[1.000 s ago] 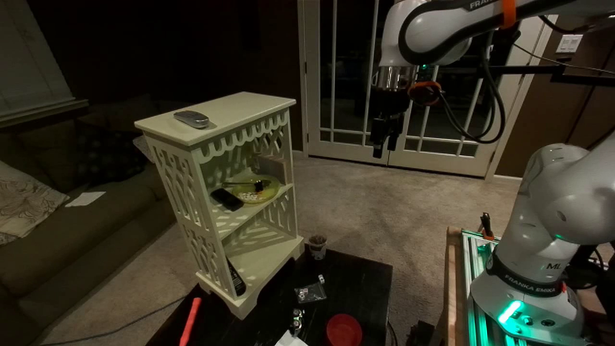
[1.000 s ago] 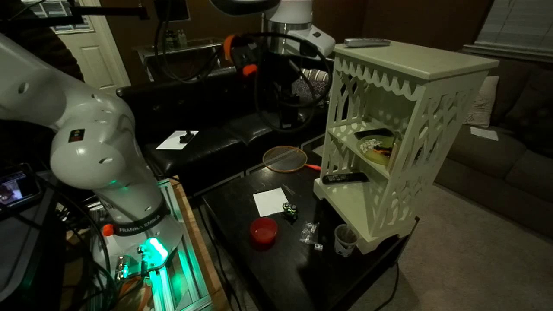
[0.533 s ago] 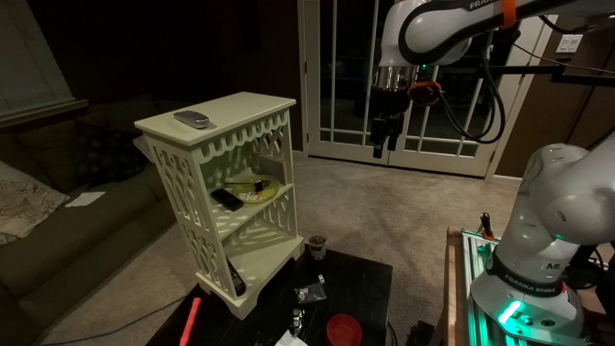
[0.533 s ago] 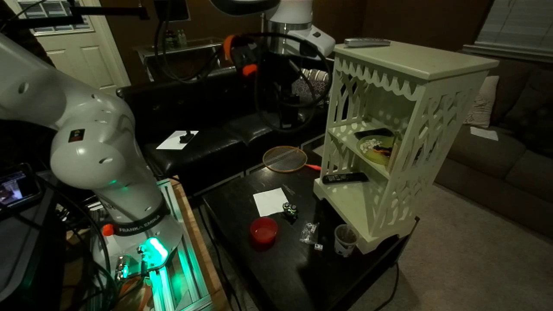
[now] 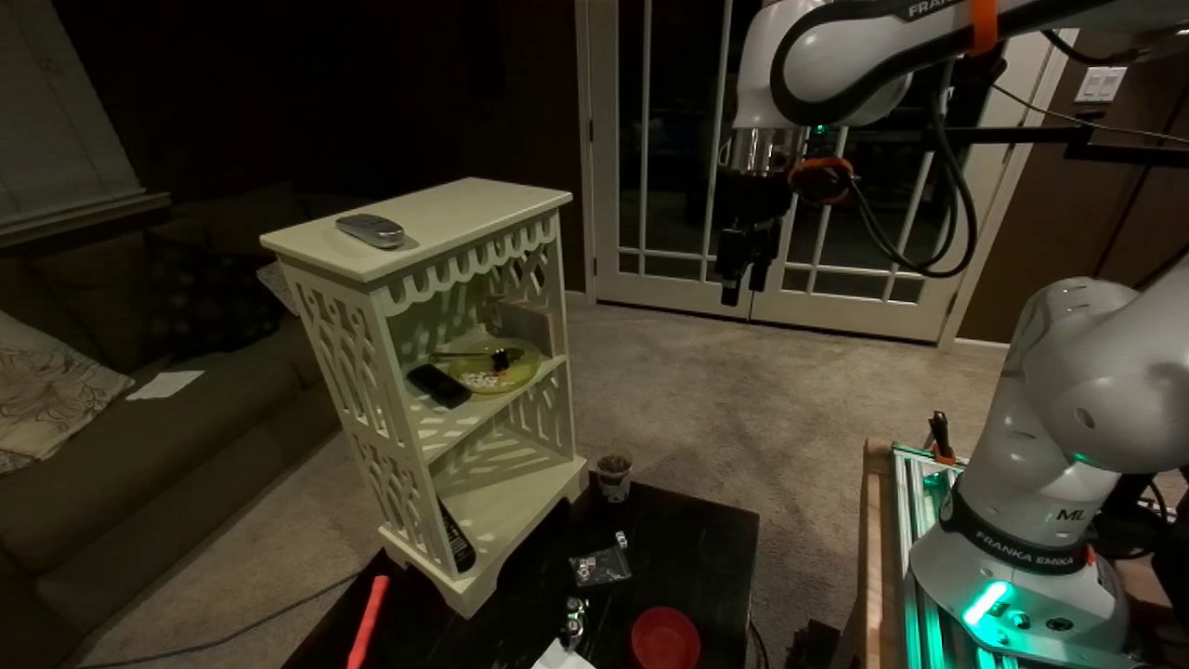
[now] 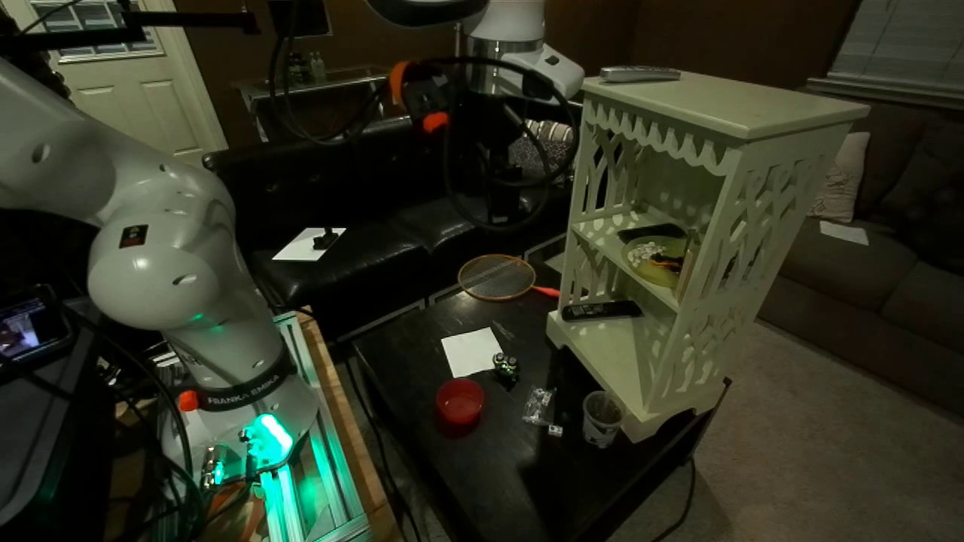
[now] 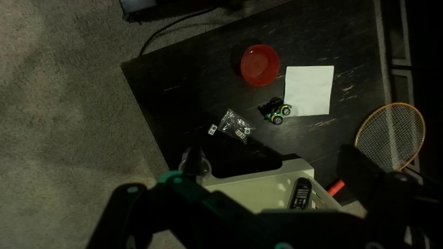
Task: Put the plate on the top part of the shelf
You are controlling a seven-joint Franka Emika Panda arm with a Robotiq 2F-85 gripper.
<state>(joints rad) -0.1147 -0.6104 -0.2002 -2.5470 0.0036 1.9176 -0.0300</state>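
The round yellow-green plate (image 5: pixel 527 370) sits on the inner middle tier of the cream-white shelf (image 5: pixel 464 209). White bits, dark and orange bits and a fork lie on it. The plate (image 6: pixel 649 274) and shelf (image 6: pixel 730 102) also show in this exterior view. My gripper (image 5: pixel 746 290) is open and empty, pointing down in mid-air, apart from the shelf. In an exterior view the dark gripper (image 6: pixel 502 214) is partly behind a cable loop. In the wrist view my dark fingers (image 7: pixel 193 160) stand over the shelf's lower tier (image 7: pixel 249 190); the plate is hidden there.
A grey oval object (image 5: pixel 372 230) lies on the shelf top. A phone (image 5: pixel 438 385) and a block (image 5: pixel 525 323) flank the plate. A black remote (image 7: pixel 300 193) lies on the bottom tier. A cup (image 6: pixel 602 421), red bowl (image 6: pixel 459 403), bag, toy, paper and racket (image 6: pixel 497 277) surround the shelf.
My arm, gripper, the plate and the shelf have not visibly moved. A dark figure near the door in an exterior view has shifted left.
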